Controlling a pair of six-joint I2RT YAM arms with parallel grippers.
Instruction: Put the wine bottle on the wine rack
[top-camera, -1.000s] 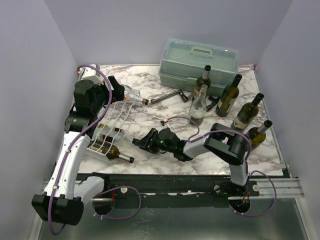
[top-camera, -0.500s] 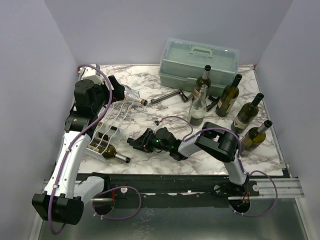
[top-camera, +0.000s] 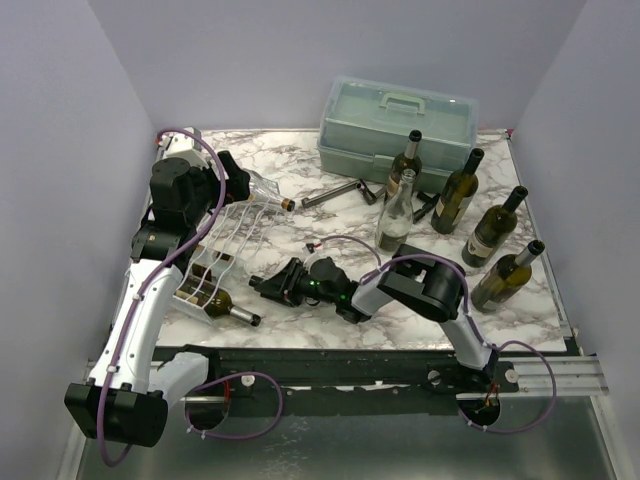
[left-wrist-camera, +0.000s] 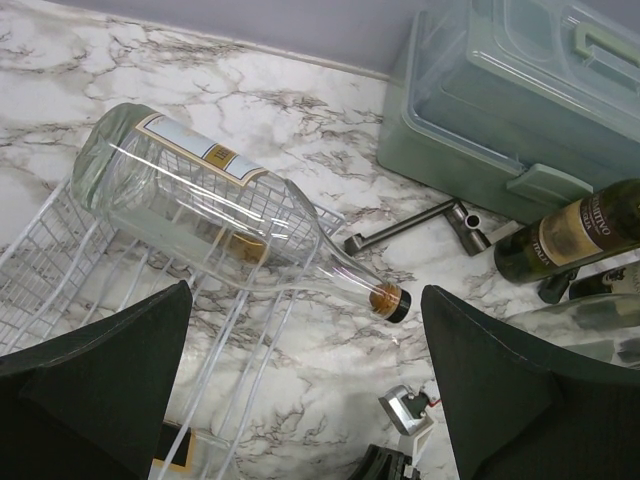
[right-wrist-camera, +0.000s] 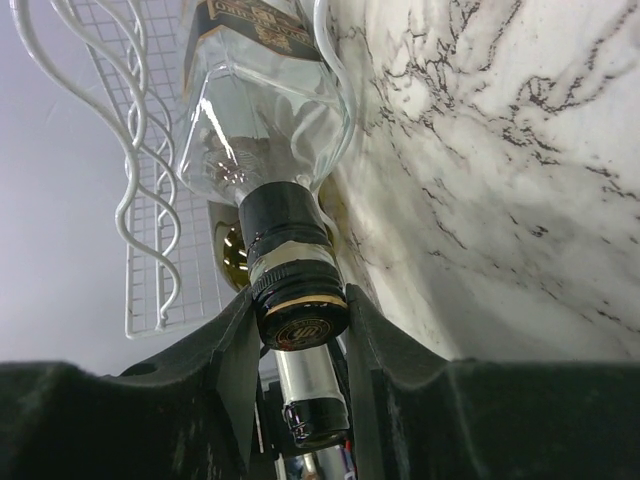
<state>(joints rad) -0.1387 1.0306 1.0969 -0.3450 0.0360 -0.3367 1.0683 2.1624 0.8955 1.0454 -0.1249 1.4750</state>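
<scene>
At the rack's (left-wrist-camera: 45, 268) far end the clear bottle (left-wrist-camera: 200, 195) lies flat, neck pointing right; left gripper (left-wrist-camera: 303, 295) released, spread wide.

We find the flat white wire wine rack (top-camera: 228, 238) on the left of the marble-topped table (top-camera: 285, 235), running near to far. A clear glass bottle (left-wrist-camera: 200, 200) lies across its far end, mouth to the right. A dark-labelled glass wine bottle (right-wrist-camera: 262, 110) lies in a nearer cradle, its neck between the fingers of the right gripper (right-wrist-camera: 299, 300). At the back right sits the pale green plastic toolbox (top-camera: 398, 122); before it stand five upright glass bottles (top-camera: 458, 192), a metal bar tool (top-camera: 335, 192) to their left.
</scene>
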